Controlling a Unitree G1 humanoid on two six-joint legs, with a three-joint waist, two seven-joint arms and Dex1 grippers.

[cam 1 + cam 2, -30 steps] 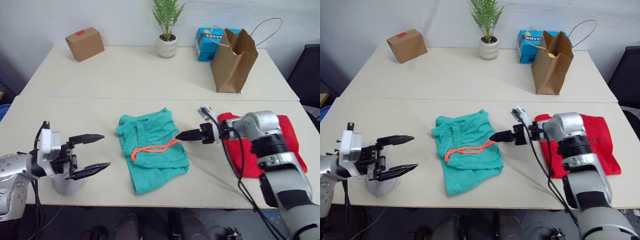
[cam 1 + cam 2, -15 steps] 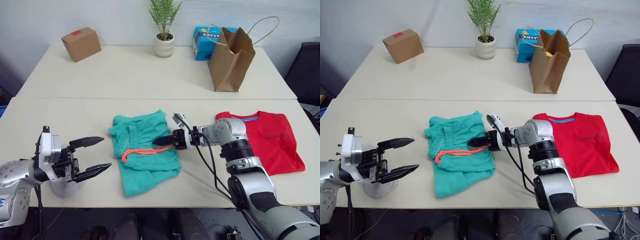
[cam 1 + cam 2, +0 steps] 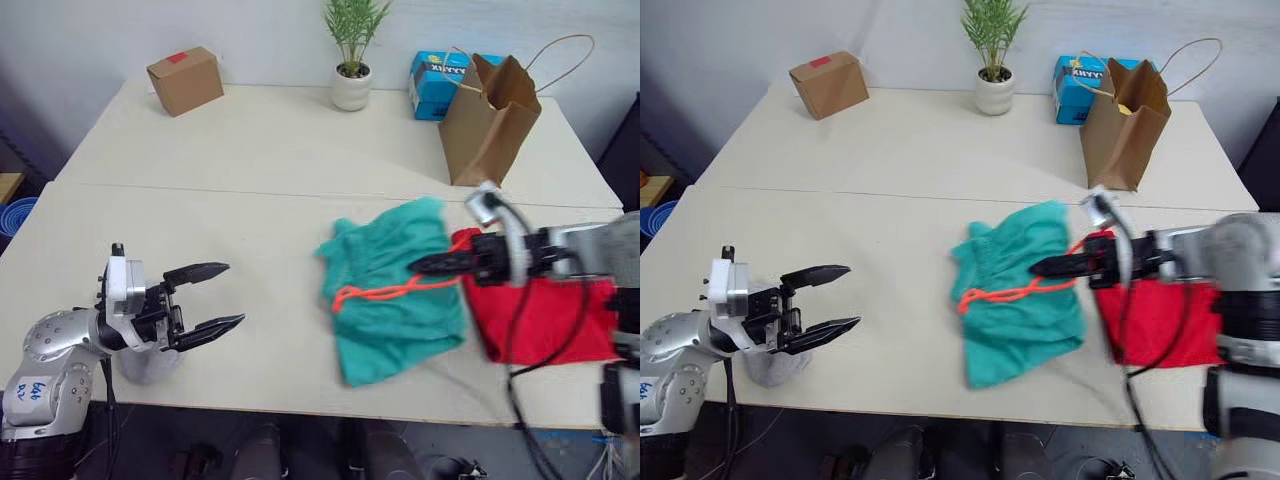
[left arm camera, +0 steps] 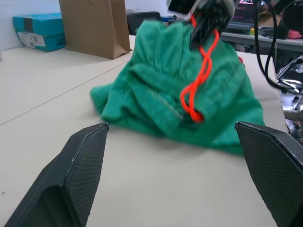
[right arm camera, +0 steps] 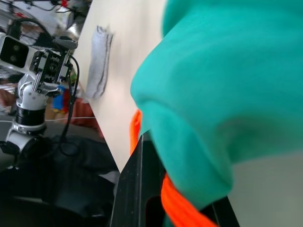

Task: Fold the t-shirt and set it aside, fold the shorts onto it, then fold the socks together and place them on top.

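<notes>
**Inspector:** Report the position of the shorts and what has hold of them.

**Operator:** The shorts [image 3: 395, 285], already folded, are being carried over the table [image 3: 250, 180], near the front edge and right of its middle. Their right side touches or overlaps the t-shirt [image 3: 545, 315], which sits toward the table's right edge. My right gripper [image 3: 425, 266] is clamped on the shorts right of the waistband, and the orange drawstring [image 3: 385, 292] hangs out in a loop at the left.

**Inspector:** And the left?

**Operator:** My left gripper [image 3: 215, 297] is released, fingers spread, empty, well apart from the shorts near the front left corner. The socks [image 3: 768, 365] lie under it at the front edge.

**Inspector:** Your judgement on handling?

**Operator:** Light and fully limp, I judge: the cloth sags and bunches from the one pinch, so it will not keep a shape by itself. The gathered waistband looks the thickest, surest hold. The drawstring is a poor hold; it may slide or pull through. Keeping the fold clean likely needs a second grip on the waistband or on a hem corner.
</notes>
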